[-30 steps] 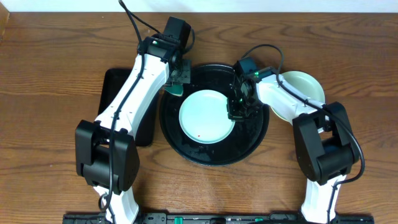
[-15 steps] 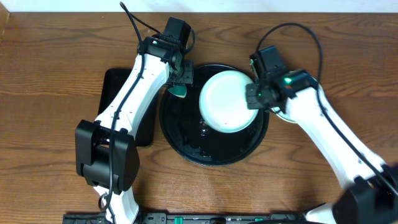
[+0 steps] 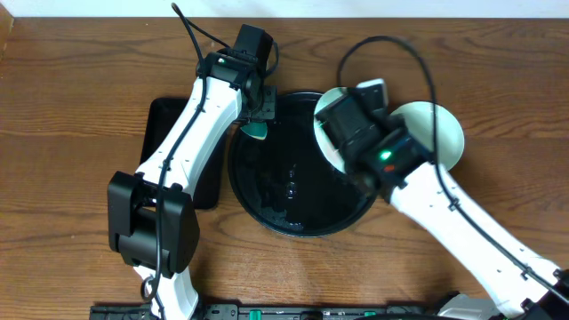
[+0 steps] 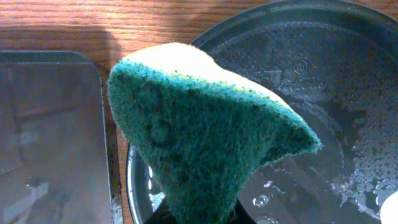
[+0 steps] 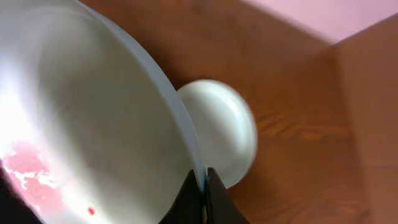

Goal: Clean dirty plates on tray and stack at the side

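Note:
My right gripper (image 5: 203, 186) is shut on the rim of a pale mint plate (image 5: 93, 124) with a small red speck, holding it tilted in the air. In the overhead view this plate (image 3: 327, 124) shows partly under the right wrist, over the round black tray's (image 3: 267, 209) upper right rim. A pale plate (image 3: 440, 129) lies on the table right of the tray; it also shows in the right wrist view (image 5: 224, 127). My left gripper (image 3: 256, 124) is shut on a green and yellow sponge (image 4: 199, 137) over the tray's upper left rim (image 4: 323, 37). The tray is wet and holds no plate.
A smaller rectangular black tray (image 3: 164, 133) lies left of the round tray, under the left arm; it also shows in the left wrist view (image 4: 50, 124). The right arm (image 3: 444, 213) crosses the table's right side. Brown wooden table all round.
My right gripper has lifted the mint plate off the tray's middle and carried it up and to the right, tilting it. The left arm and sponge have not moved.

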Robot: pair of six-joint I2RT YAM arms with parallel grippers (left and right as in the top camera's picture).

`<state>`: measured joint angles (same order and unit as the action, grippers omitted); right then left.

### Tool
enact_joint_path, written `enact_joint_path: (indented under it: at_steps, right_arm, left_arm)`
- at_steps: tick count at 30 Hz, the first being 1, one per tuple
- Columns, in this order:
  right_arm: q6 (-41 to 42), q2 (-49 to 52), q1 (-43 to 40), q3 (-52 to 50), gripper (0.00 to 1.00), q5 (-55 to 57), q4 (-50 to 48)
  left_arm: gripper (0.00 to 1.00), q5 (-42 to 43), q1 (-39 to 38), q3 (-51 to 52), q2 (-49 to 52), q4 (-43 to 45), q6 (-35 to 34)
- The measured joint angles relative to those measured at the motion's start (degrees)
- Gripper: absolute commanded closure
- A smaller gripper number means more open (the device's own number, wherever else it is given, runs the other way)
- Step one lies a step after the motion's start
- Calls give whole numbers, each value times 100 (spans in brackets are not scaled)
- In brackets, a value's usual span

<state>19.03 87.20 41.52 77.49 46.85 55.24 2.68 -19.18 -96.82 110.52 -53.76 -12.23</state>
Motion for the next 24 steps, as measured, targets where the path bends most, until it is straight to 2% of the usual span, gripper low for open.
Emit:
enact_joint_path:
  at_steps: [8,12,19,24]
  right_arm:
    - [293,0,916,0,99,2118,13]
    - [498,-2,1012,0,99,2658,15]
    - [809,-2,1005,0,99,2817,57]
    - [1156,-2,741,-17,99,1993,103]
  left_arm:
    - [92,0,0,0,0,0,0]
    - [92,0,0,0,0,0,0]
    - [92,0,0,0,2,0,0]
    - [92,0,0,0,0,0,0]
